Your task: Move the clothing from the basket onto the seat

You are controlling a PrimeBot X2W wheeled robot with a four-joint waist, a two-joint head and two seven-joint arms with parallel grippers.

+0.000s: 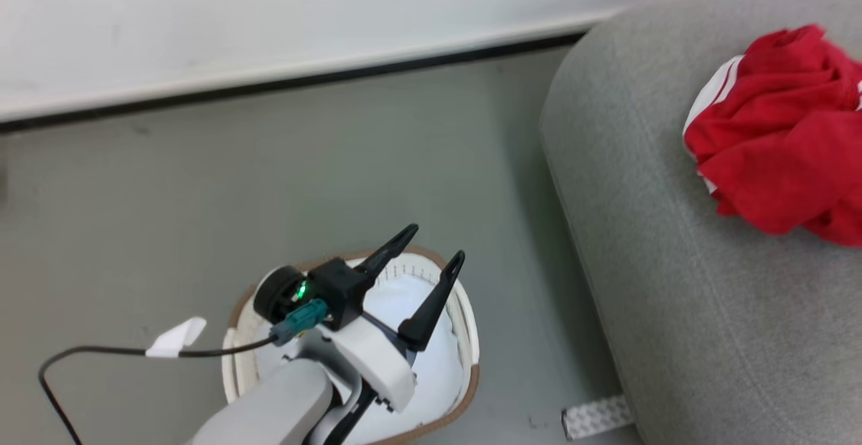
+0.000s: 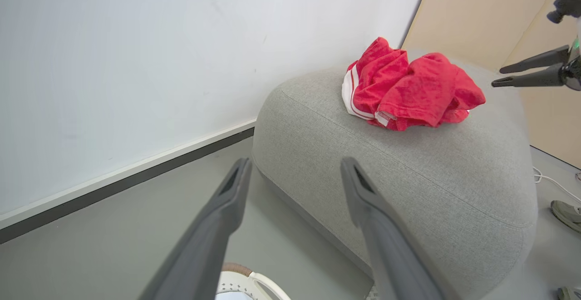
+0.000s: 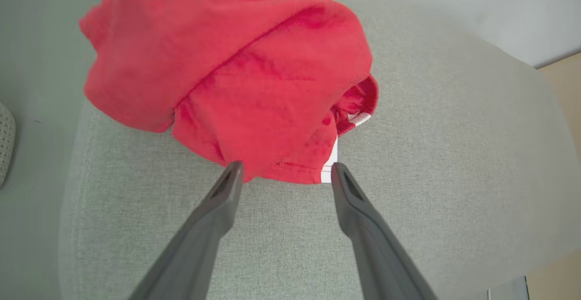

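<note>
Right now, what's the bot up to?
It is moving red clothing from the basket to the grey seat. The clothing lies in a crumpled pile on the seat. The right gripper hangs by the pile with its jaws open, holding nothing. The left gripper is open too, above the basket on the floor. The part of the basket's bottom that shows is bare white.
</note>
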